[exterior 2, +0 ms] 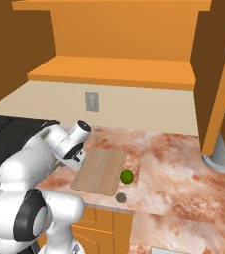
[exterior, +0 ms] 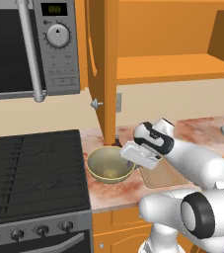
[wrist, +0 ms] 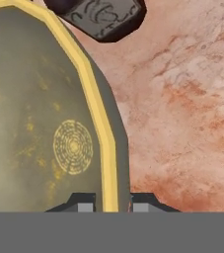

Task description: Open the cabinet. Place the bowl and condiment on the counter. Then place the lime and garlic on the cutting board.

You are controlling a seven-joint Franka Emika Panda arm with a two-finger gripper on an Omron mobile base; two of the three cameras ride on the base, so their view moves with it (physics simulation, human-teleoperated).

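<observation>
While hand pinches bowl rim | counter marbled

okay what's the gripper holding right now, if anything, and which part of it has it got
The gripper is shut on the bowl, pinching its rim, one fingertip inside the wall and one outside, with the bowl sitting on the counter.
</observation>
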